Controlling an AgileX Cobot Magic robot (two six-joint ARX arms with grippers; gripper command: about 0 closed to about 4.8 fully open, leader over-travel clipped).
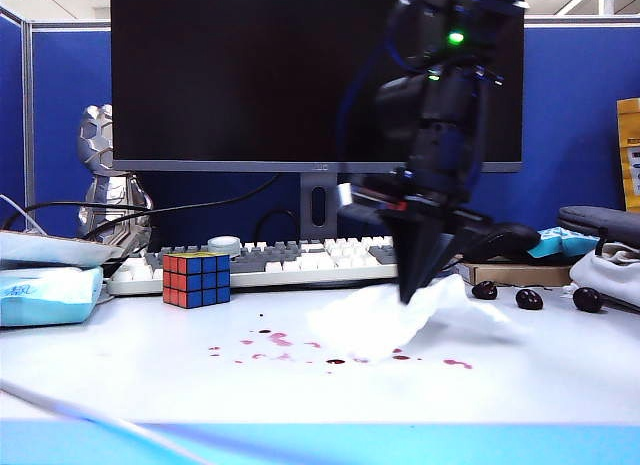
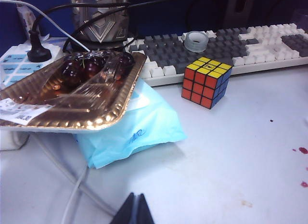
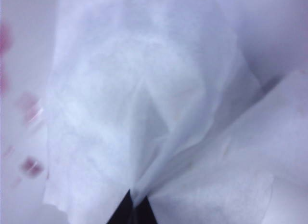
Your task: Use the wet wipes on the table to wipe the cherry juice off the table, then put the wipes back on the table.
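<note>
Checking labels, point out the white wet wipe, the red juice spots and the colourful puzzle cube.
White wet wipe [image 1: 385,320], exterior view, middle of the sheet.
Red juice spots [image 1: 280,339], exterior view, largest smear.
Colourful puzzle cube [image 2: 206,82], left wrist view, front corner.

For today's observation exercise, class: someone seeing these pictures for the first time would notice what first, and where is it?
First, the right claw, shut on a crumpled white wet wipe near the table's middle, in front of the keyboard. Next, the cherry juice, red spots scattered toward the front edge just below the wipe. A bright Rubik's cube stands at the left by the keyboard; the left claw sits shut, well away to the left.
</note>
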